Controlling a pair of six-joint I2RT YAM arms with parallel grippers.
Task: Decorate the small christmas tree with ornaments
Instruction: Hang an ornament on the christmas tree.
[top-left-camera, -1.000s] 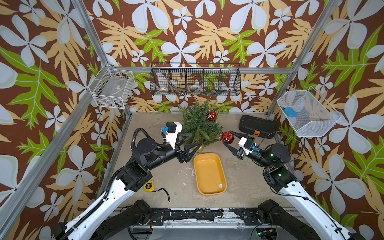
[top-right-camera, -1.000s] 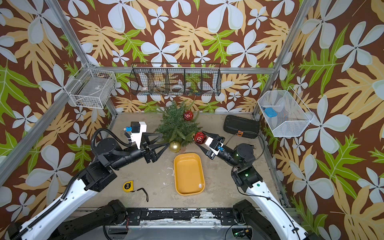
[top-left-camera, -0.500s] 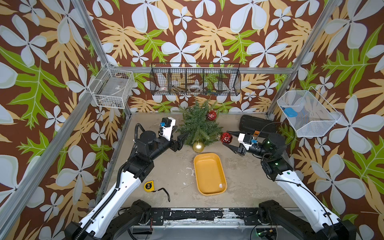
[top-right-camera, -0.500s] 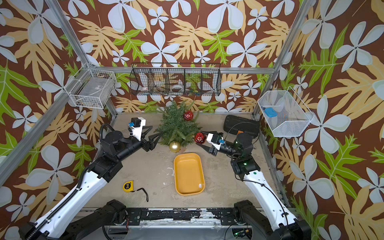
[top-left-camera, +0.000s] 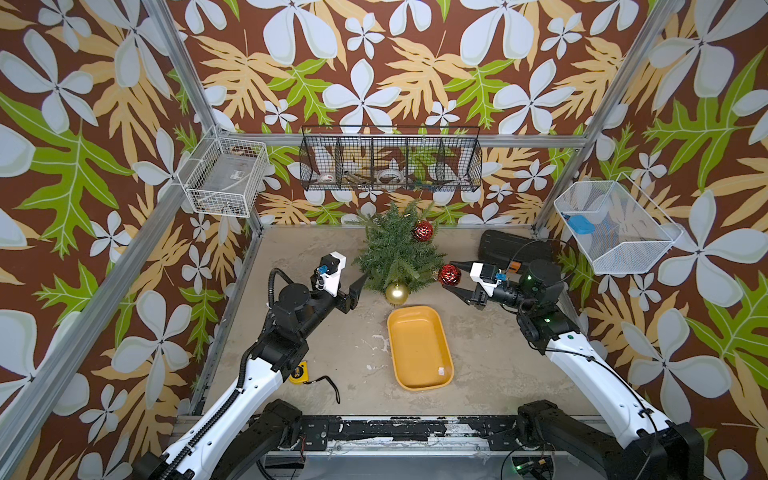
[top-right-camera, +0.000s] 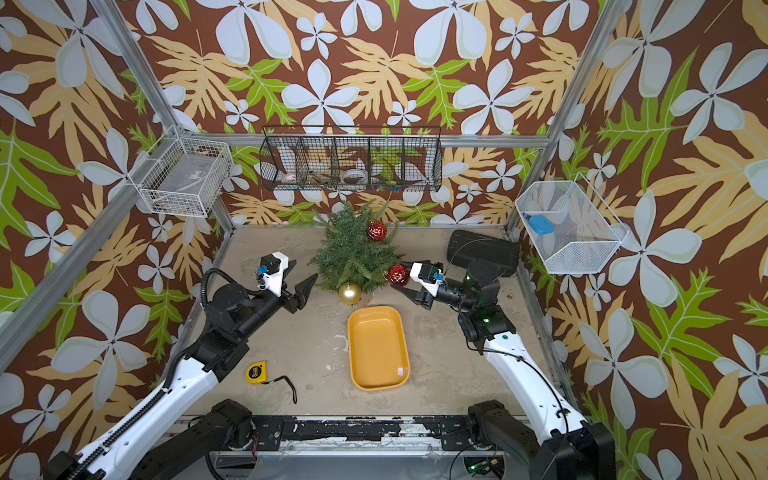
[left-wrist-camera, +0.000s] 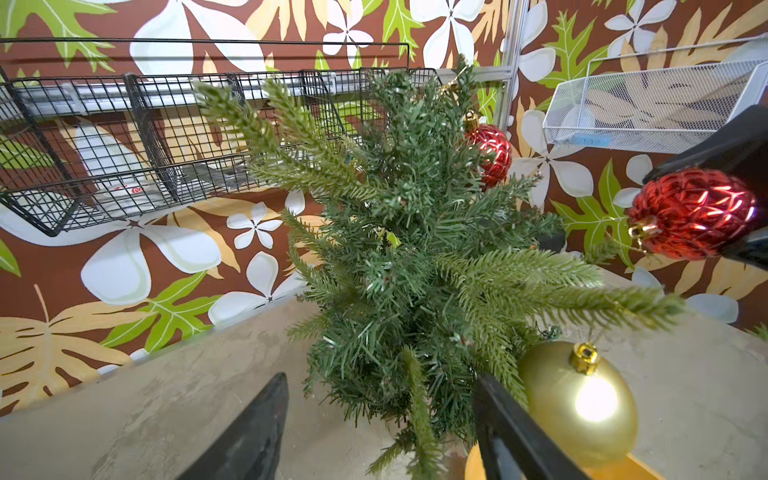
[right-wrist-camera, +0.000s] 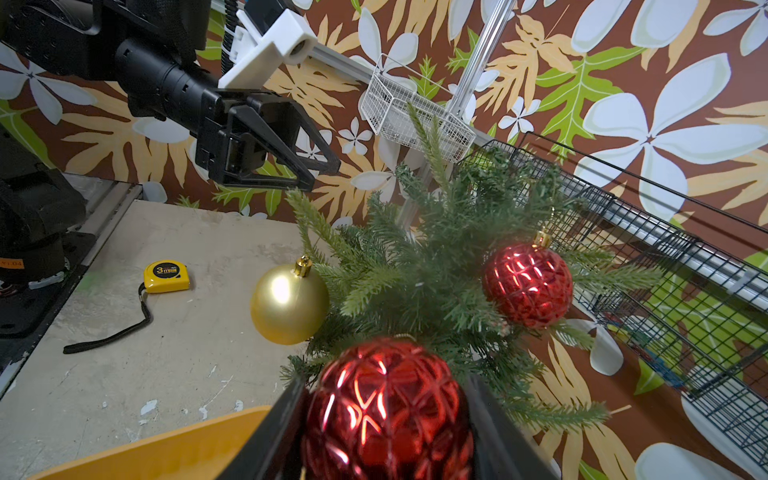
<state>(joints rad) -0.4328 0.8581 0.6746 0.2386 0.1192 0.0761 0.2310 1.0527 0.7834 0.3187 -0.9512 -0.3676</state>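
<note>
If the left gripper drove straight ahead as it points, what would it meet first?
Likely the left gripper meets the lower branches of the small green needled christmas tree; depth unclear.

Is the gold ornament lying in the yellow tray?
No, the gold ornament hangs from a low branch of the tree, outside the tray.

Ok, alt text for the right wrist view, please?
The right pincer grips a red bauble up close, just in front of the tree. A gold bauble and a second red bauble hang on its branches, and the open left pincer hovers beyond.
</note>
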